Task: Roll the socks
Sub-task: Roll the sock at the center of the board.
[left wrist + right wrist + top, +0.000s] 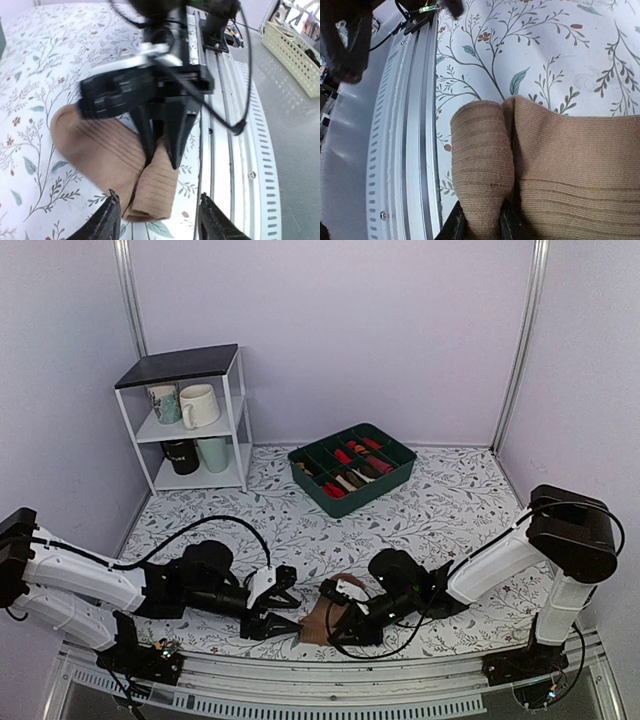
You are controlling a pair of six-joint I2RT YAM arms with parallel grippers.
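Green divided bin [375, 490] of red, cream, dark rolls [343, 456]; tan socks [315, 625] outside

My left arm [85, 580] and right arm [495, 565] wear smooth white shells between chunky black joint housings. Thin black cables [215, 522] loop along both. My left claw [283, 610] and right claw [335, 612] carry white mounts and black tapered fingers. Both arms end in black bases [145, 655].
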